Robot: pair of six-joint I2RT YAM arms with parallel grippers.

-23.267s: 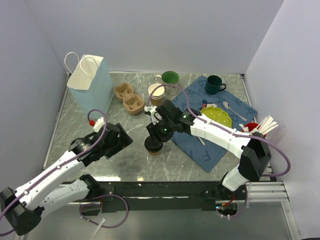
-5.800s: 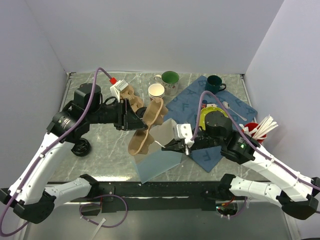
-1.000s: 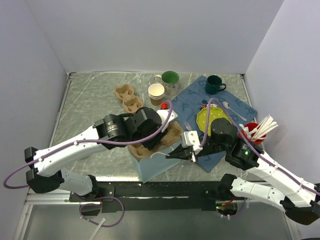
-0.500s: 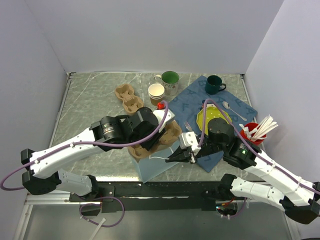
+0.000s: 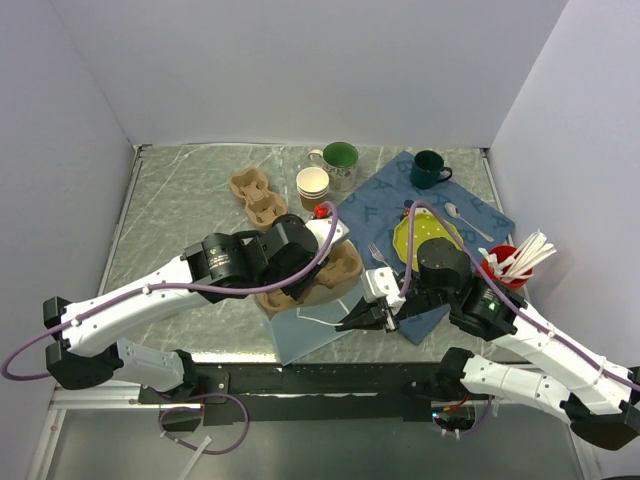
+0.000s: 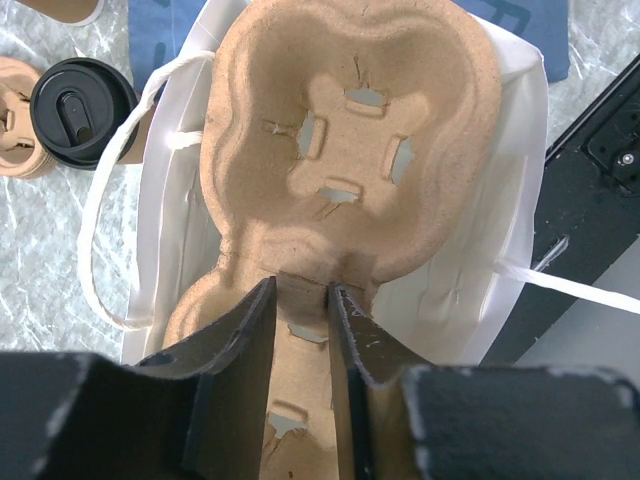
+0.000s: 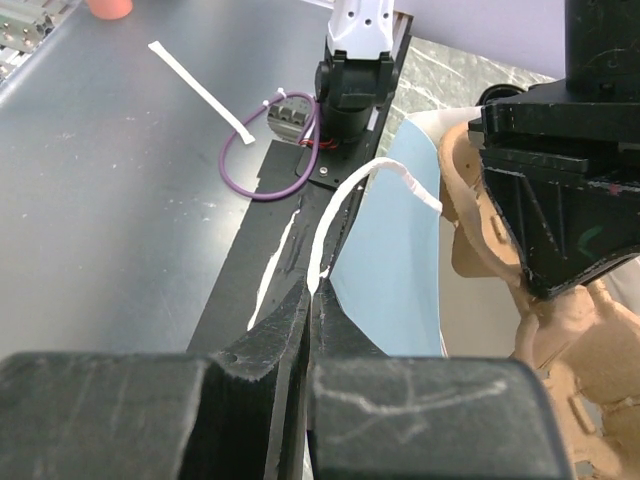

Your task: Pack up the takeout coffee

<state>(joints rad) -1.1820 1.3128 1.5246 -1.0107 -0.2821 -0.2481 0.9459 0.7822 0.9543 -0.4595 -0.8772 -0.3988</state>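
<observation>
The small brown kraft paper cup with a round black plastic lid [image 6: 83, 100] stands upright on the grey marble table [image 5: 170, 220], just outside the white rim of the pale blue paper bag [image 5: 312, 338]. In the mouth of the bag lies the tan moulded pulp cup carrier [image 6: 350, 120], which a few seconds ago hung on edge above it. The left gripper [image 6: 300, 292] is clamped on the carrier's narrow middle. The right gripper [image 7: 310, 290], its fingers together, pinches the bag's white paper handle [image 7: 352, 190].

The cup carrier [image 6: 340, 150] is plain tan pulp. The paper bag [image 7: 400, 260] is pale blue outside and white inside, its cord handle [image 7: 385, 165] white. Upper left in the left wrist view, the takeout coffee [image 6: 83, 100] shows a black lid over what looks like brown kraft.
</observation>
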